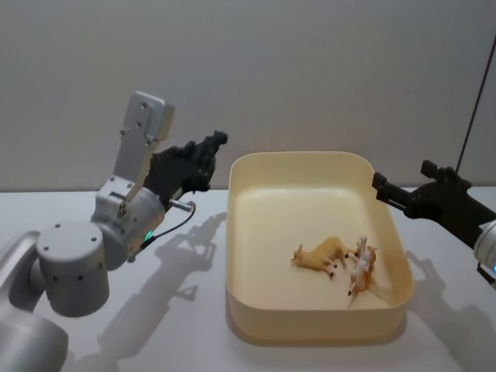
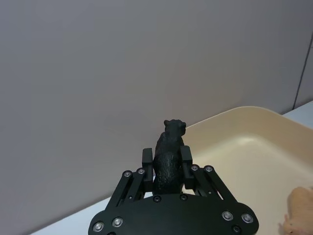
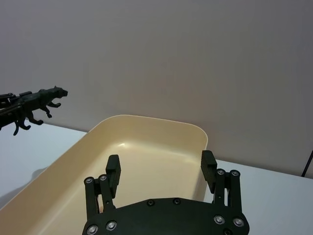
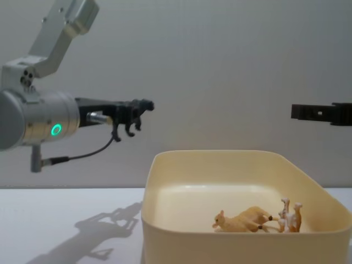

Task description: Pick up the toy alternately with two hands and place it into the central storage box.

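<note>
My left gripper (image 1: 203, 159) is shut on a small black animal toy (image 2: 169, 155), held high above the table just left of the cream storage box (image 1: 256, 167). The same black toy (image 4: 136, 113) juts out toward the box in the chest view, and the right wrist view shows the black toy (image 3: 41, 100) too. My right gripper (image 3: 161, 171) is open and holds nothing; the right gripper (image 1: 381, 186) hovers beside the box's right side. Two tan animal toys (image 1: 335, 260) lie inside the box near its front right.
The white table (image 1: 186, 310) stretches left of the box, with the left arm's shadow on it. A plain grey wall stands behind. A thin dark cable (image 1: 473, 116) hangs at the far right.
</note>
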Action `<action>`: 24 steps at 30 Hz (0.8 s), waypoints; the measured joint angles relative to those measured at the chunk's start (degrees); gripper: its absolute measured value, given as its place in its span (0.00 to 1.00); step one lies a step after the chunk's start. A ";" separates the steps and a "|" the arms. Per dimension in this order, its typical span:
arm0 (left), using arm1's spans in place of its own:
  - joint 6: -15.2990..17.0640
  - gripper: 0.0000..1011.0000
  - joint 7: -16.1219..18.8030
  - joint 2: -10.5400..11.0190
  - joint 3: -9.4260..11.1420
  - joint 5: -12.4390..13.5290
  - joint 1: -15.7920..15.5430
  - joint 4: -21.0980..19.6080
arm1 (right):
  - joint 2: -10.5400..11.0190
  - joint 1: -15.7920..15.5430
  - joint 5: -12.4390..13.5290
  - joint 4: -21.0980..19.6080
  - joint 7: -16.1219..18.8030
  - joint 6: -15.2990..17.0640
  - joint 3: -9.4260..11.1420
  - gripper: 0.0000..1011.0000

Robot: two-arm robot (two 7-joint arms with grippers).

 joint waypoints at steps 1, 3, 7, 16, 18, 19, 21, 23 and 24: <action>-0.23 0.30 -1.04 -0.17 -0.02 0.00 -0.53 0.28 | 0.00 0.00 0.00 0.00 0.00 0.00 0.00 0.99; -0.38 0.30 -2.35 -0.32 -0.03 0.00 -0.98 0.58 | 0.00 0.00 0.00 0.00 0.00 0.00 0.00 0.99; -0.63 0.30 -5.91 -0.72 -0.01 0.05 -2.23 1.56 | 0.00 0.00 0.00 0.00 0.00 0.00 0.00 0.99; -0.28 0.30 -13.40 -1.22 0.51 1.88 -4.34 3.86 | 0.00 0.00 0.00 0.00 0.00 0.00 0.00 0.99; 0.04 0.30 -15.21 -1.25 0.75 2.91 -4.71 4.46 | 0.00 0.00 0.00 0.00 0.00 0.00 0.00 0.99; 0.11 0.30 -15.73 -1.26 0.86 3.25 -4.86 4.71 | 0.00 0.00 0.00 0.00 0.00 0.00 0.00 0.99; 0.41 0.30 -17.15 -1.26 1.09 4.48 -5.16 5.24 | 0.00 0.00 0.00 0.00 0.00 0.00 0.00 0.99; 0.54 0.30 -18.09 -1.26 1.26 5.30 -5.37 5.59 | 0.00 0.00 0.00 0.00 0.00 0.00 0.00 0.99; 0.60 0.30 -18.73 -1.26 1.44 6.07 -5.59 5.99 | 0.00 0.00 0.00 0.00 0.00 0.00 0.00 0.99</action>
